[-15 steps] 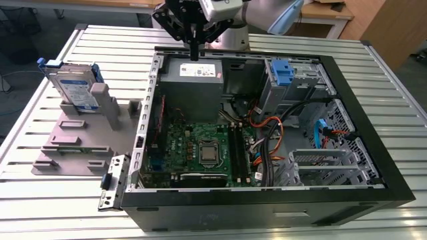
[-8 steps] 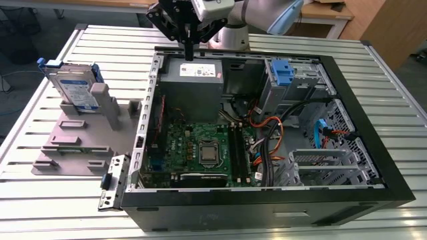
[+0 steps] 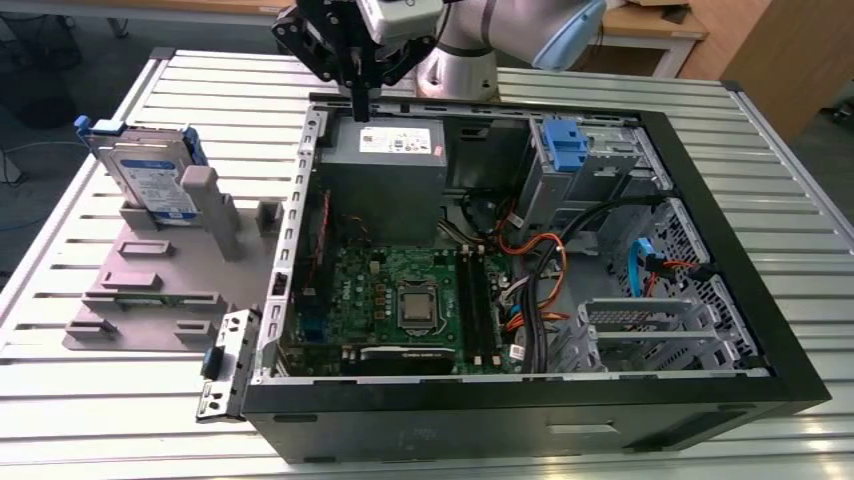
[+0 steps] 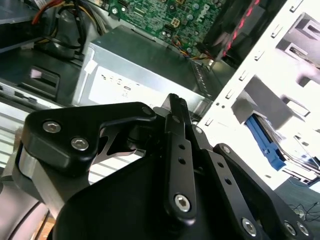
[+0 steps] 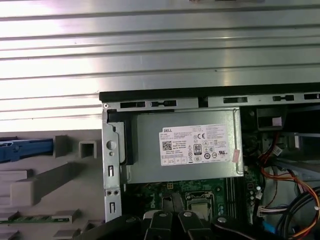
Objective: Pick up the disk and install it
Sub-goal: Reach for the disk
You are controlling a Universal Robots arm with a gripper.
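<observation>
The disk (image 3: pixel 150 178) stands on edge in a grey holder (image 3: pixel 160 275) on the table, at the exterior view's left of the open computer case (image 3: pixel 534 390). It is silver with a white-and-blue label and blue side rails. The second wrist view catches its blue rail and silver body (image 4: pixel 267 146), and the first wrist view shows a blue rail end (image 5: pixel 25 149). My gripper (image 3: pixel 360 108) hangs over the case's far wall, above the grey power supply box (image 3: pixel 387 150), well apart from the disk. Its fingers (image 4: pixel 176 107) are shut together with nothing between them.
Inside the case lie a green motherboard (image 3: pixel 400 300), orange and black cables (image 3: pixel 534 260), a blue plastic bracket (image 3: pixel 567 145) in the drive bay and a metal cage (image 3: pixel 654 330). The grey holder also carries a memory stick (image 3: pixel 134 283). The table is slatted metal (image 3: pixel 80 400).
</observation>
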